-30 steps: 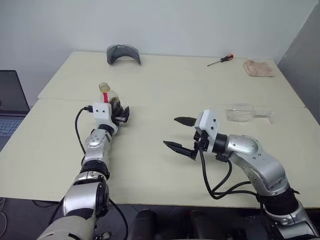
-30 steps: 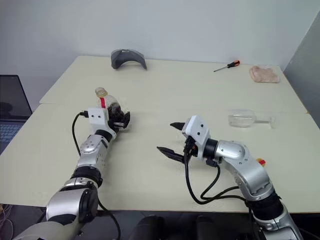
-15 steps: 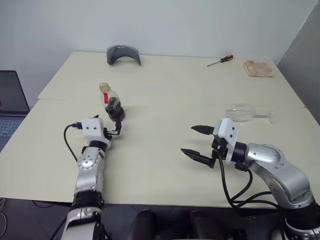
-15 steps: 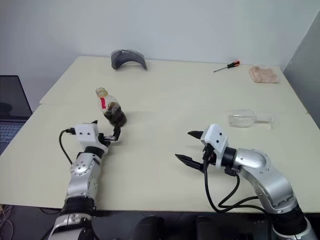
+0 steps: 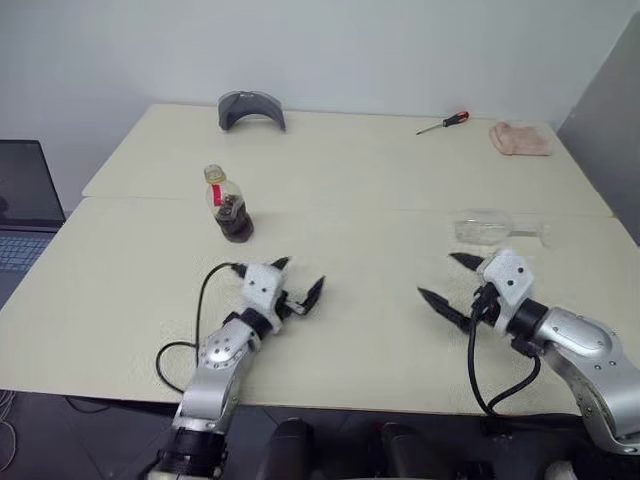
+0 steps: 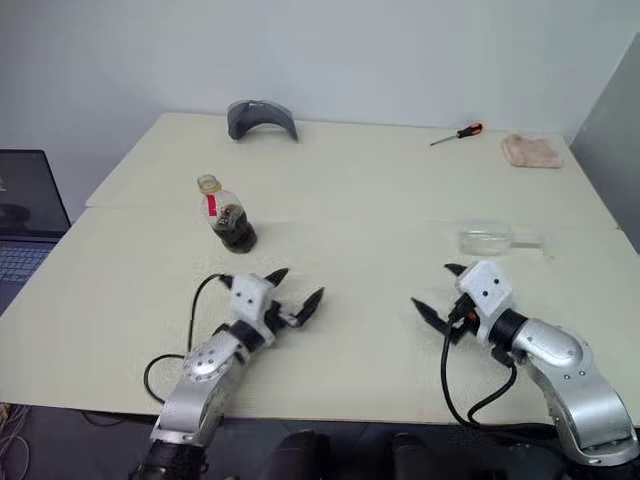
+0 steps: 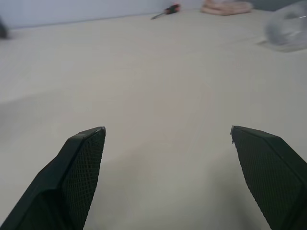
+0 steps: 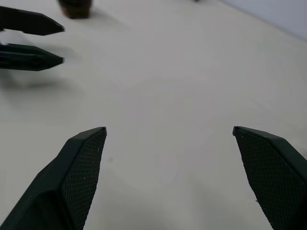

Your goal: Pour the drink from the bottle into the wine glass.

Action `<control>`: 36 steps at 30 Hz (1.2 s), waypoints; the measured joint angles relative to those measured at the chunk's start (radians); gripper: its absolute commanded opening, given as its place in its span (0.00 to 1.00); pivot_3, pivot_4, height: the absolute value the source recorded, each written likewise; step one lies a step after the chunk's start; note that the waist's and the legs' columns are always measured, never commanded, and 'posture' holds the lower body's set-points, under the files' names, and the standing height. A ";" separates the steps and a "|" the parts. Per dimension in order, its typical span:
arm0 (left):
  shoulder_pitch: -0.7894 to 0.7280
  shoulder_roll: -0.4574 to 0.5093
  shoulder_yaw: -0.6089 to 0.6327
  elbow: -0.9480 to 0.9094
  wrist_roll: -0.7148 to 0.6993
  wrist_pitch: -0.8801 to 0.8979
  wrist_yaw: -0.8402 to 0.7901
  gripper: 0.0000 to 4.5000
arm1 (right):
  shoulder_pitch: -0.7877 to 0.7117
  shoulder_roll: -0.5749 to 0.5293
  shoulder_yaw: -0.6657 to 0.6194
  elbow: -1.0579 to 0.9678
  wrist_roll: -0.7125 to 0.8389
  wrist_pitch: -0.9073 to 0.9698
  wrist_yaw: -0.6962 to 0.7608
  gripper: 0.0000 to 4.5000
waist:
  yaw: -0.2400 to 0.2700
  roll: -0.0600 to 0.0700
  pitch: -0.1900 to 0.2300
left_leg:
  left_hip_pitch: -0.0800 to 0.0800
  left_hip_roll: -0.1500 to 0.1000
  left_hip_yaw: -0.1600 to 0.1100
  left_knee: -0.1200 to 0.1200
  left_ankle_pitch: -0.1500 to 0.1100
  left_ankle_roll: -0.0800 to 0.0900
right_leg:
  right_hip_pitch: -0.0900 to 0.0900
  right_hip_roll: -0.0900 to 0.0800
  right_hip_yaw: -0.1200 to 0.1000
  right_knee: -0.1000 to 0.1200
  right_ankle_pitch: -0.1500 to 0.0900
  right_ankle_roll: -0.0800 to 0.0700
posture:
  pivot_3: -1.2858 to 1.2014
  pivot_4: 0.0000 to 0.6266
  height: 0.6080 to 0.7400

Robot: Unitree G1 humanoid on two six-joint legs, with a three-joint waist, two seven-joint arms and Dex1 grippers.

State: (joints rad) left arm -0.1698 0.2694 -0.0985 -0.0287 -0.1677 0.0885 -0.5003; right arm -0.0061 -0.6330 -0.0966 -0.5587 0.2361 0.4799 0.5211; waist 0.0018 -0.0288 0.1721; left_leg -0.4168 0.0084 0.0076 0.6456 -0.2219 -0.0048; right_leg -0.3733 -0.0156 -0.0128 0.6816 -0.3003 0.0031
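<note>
Bottle [image 5: 228, 204] stands upright on the counter [image 5: 350, 170], left of centre, cap off, dark drink [image 5: 234, 222] filling only the bulbous base. Wine glass [image 5: 488, 227] lies on its side on the right half of the counter, stem pointing right, well apart from the bottle. Left tool [image 5: 298, 280] hangs low over the near counter with fingers spread wide, holding nothing; right tool [image 5: 447, 281] likewise spread and empty, just short of the glass. Handling guess: the bottle is light, thin plastic, likely to dent and slip, so best gripped at the waist by the red label; the glass is fragile, can roll, and needs righting, best taken at the stem or low bowl. Head views show both items and a screwdriver [image 5: 442, 122], cloth [image 5: 519, 138] and grey curved object [image 5: 251, 106] at the back; left wrist view catches the glass bowl blurred at its edge; right wrist view shows the other tool's fingers and the bottle base.
</note>
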 measured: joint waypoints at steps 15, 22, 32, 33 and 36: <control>-0.397 0.064 -0.068 0.236 -0.093 0.036 -0.487 0.99 | -0.149 -0.168 0.109 0.343 -0.554 -0.109 -0.234 1.00 | -0.005 0.000 0.000 | 0.000 0.000 0.002 0.000 0.000 0.000 | -0.001 0.002 0.002 0.000 0.000 0.000 | 0.52 0.24 1.00; -0.413 0.032 -0.121 0.231 -0.064 -0.011 -0.531 0.99 | -0.308 -0.194 0.259 0.636 -0.762 -0.245 -0.303 1.00 | -0.004 0.000 0.000 | 0.000 0.000 0.002 0.000 0.000 0.000 | -0.001 0.002 0.003 0.000 0.000 0.000 | 0.52 0.24 1.00; -0.417 0.002 -0.132 0.231 -0.043 -0.028 -0.511 0.99 | -0.511 -0.154 0.399 1.084 -0.934 -0.416 -0.461 1.00 | -0.008 0.001 0.000 | 0.000 0.001 0.003 0.000 0.002 -0.002 | -0.001 0.002 0.004 0.000 0.000 0.000 | 0.52 0.24 1.00; -0.419 0.002 -0.132 0.231 -0.041 -0.029 -0.511 0.99 | -0.540 -0.142 0.413 1.133 -0.944 -0.434 -0.475 1.00 | -0.009 0.001 0.000 | 0.000 0.001 0.003 0.000 0.002 -0.003 | -0.001 0.002 0.004 0.001 0.000 0.000 | 0.52 0.24 1.00; -0.427 0.000 -0.133 0.231 -0.033 -0.030 -0.510 0.99 | -0.612 -0.112 0.438 1.253 -0.964 -0.477 -0.519 1.00 | -0.013 0.001 0.000 | 0.001 0.001 0.004 0.000 0.002 -0.003 | -0.001 0.002 0.004 0.001 0.000 0.000 | 0.52 0.24 1.00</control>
State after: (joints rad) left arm -0.5968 0.2691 -0.2310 0.2022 -0.2010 0.0581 -1.0104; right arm -0.6181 -0.7453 0.3415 0.6939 -0.7283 0.0027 0.0018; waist -0.0117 -0.0280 0.1723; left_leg -0.4159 0.0094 0.0114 0.6460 -0.2201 -0.0074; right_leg -0.3741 -0.0137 -0.0085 0.6824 -0.3002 0.0026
